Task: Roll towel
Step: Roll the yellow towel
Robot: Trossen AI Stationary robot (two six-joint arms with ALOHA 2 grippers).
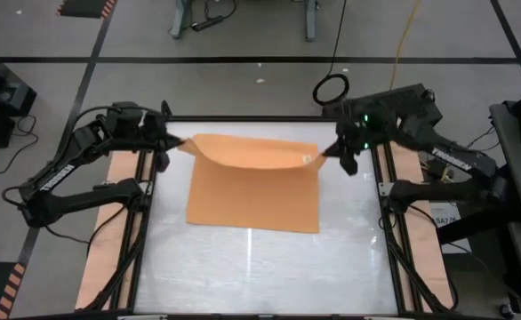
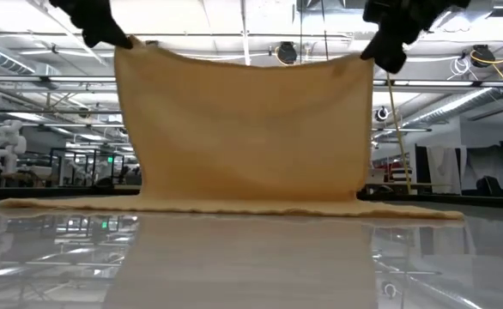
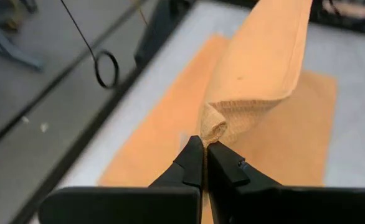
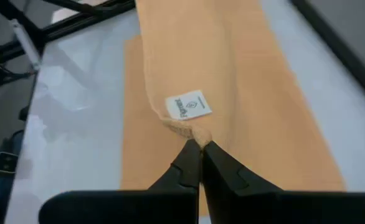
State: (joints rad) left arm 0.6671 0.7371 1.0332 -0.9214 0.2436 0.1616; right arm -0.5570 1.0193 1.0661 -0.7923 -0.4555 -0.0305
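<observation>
You are looking at a white table (image 1: 260,267) with the towel (image 1: 256,191) spread over its far half: the near part lies flat on the tabletop, while the far edge is lifted into the air and sags in a shallow curve between the two arms. From the low view the raised part hangs like a curtain and blocks everything behind it at the middle, and the arms above it are cut off by the frame, so you see only their dark tips at the two upper corners. Your left gripper (image 3: 204,146) is at the far left corner of the towel, its fingers pressed together on a bunched fold of cloth. Your right gripper (image 4: 200,146) is at the far right corner, fingers likewise pinched tight on the fabric, just beside the small white tag (image 4: 189,106); the print on the tag is too small to read. How much cloth sits between either pair of fingers is hidden by the fingers themselves. On the floor beyond the far table edge lies a small black ring (image 1: 331,88) on a thin cable.
</observation>
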